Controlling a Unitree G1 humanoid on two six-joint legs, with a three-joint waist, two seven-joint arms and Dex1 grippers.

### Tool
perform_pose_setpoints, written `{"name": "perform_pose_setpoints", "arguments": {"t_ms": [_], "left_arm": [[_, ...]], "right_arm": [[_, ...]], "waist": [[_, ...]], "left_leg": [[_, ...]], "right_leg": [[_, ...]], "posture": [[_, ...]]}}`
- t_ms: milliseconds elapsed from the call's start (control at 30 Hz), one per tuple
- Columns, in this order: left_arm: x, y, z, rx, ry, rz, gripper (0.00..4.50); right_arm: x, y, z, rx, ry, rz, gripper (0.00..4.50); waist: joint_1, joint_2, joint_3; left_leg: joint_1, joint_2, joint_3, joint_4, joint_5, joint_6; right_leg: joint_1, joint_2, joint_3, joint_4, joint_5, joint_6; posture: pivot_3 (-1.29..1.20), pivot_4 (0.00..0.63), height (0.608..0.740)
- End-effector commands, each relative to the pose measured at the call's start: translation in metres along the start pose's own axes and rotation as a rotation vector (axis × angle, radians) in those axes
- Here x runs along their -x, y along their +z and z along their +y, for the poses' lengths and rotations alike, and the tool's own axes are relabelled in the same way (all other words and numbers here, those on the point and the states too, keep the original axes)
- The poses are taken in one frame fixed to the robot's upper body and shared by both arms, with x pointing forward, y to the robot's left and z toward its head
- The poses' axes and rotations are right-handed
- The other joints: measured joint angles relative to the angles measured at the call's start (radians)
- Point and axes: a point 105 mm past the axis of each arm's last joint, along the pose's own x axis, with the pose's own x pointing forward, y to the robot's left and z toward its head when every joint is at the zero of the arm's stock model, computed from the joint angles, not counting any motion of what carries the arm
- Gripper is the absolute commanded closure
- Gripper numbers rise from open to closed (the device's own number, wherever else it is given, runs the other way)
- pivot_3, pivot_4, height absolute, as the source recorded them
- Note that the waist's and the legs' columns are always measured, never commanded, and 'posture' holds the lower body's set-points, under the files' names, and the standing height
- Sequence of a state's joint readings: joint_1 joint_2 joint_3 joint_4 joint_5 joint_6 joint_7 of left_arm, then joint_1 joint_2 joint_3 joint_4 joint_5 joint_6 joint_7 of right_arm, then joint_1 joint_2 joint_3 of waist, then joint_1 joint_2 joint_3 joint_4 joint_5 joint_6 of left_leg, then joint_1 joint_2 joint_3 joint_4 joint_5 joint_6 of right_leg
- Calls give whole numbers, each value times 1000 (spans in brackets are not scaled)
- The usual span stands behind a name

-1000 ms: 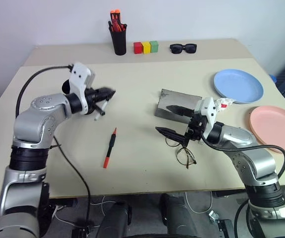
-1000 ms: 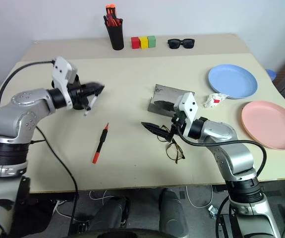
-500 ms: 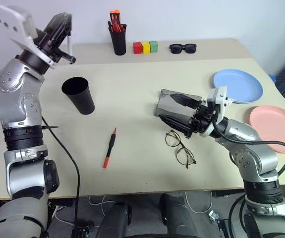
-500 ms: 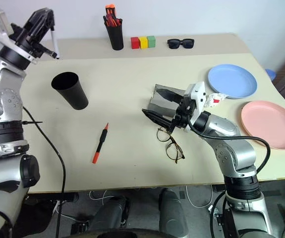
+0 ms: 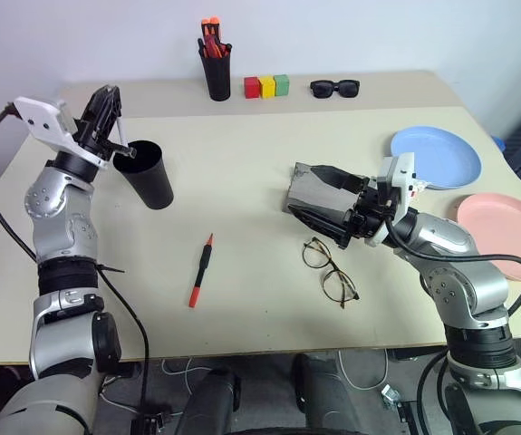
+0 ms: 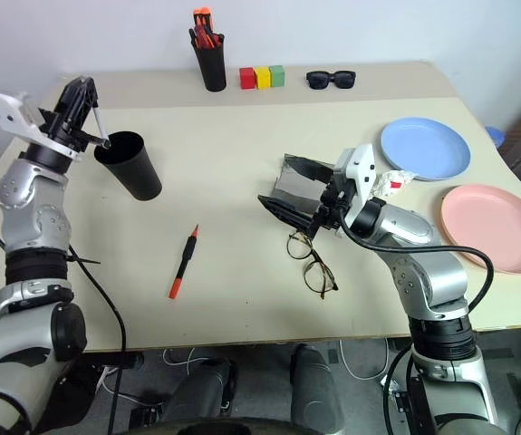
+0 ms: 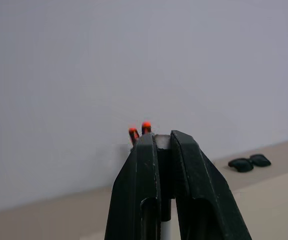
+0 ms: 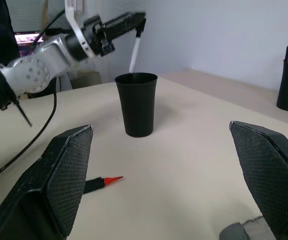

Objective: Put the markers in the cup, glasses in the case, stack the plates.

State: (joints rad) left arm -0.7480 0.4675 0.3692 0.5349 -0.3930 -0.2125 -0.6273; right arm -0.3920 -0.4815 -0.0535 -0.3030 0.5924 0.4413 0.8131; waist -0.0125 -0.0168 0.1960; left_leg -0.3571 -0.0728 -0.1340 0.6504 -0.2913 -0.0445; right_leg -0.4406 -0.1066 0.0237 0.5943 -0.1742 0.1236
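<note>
My left gripper (image 5: 110,96) is shut on the white marker (image 8: 135,50), which hangs tip down with its lower end at the rim of the black cup (image 5: 148,176), on the cup's left side. The black marker with the red cap (image 5: 199,271) lies on the table in front of the cup. My right gripper (image 5: 327,200) stands open, well above the near end of the grey case (image 5: 307,184). The wire-rimmed glasses (image 5: 330,269) lie just in front of it. At the right sit the blue plate (image 5: 435,156) and the pink plate (image 5: 505,235), apart.
A tall pen cup with orange-red pens (image 5: 216,65), three coloured blocks (image 5: 267,86) and black sunglasses (image 5: 334,88) line the table's far edge. A crumpled white and red scrap (image 6: 394,180) lies beside the blue plate.
My left arm lifted the white marker high to the left, then came down so the tip sits at the cup's rim. My right gripper rose from the glasses to the case and then stayed.
</note>
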Motion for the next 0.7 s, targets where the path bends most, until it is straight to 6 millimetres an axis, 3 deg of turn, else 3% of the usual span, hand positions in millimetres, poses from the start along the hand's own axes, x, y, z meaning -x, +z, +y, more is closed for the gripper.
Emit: {"name": "perform_pose_setpoints", "arguments": {"t_ms": [33, 133, 267, 433, 600, 700], "left_arm": [[2, 7, 2, -29, 10, -33, 4450], [2, 3, 2, -12, 14, -25, 4450], [1, 5, -2, 7, -7, -31, 2829], [1, 12, -4, 17, -19, -59, 187], [-3, 21, -26, 72, -143, -38, 86], [3, 27, -68, 206, -379, 100, 86]], "right_arm": [[-2, 12, 2, 49, 15, -35, 0], [-3, 12, 1, 54, 15, -34, 0], [-4, 12, 1, 56, 15, -34, 0], [-4, 11, 0, 55, 12, -32, 0], [-5, 10, -1, 58, 11, -31, 0], [-4, 9, 0, 49, 19, -25, 0]], "waist": [[-1, 0, 0], [0, 0, 0], [0, 0, 0], [-1, 0, 0], [-1, 0, 0], [-3, 0, 0]], "left_leg": [[0, 0, 0, 0, 0, 0], [0, 0, 0, 0, 0, 0], [0, 0, 0, 0, 0, 0], [0, 0, 0, 0, 0, 0], [0, 0, 0, 0, 0, 0], [0, 0, 0, 0, 0, 0]], "right_leg": [[0, 0, 0, 0, 0, 0], [0, 0, 0, 0, 0, 0], [0, 0, 0, 0, 0, 0], [0, 0, 0, 0, 0, 0], [0, 0, 0, 0, 0, 0], [0, 0, 0, 0, 0, 0]], "posture": [[0, 150, 740], [0, 150, 740], [0, 150, 740], [0, 150, 740], [0, 150, 740], [0, 150, 740]]}}
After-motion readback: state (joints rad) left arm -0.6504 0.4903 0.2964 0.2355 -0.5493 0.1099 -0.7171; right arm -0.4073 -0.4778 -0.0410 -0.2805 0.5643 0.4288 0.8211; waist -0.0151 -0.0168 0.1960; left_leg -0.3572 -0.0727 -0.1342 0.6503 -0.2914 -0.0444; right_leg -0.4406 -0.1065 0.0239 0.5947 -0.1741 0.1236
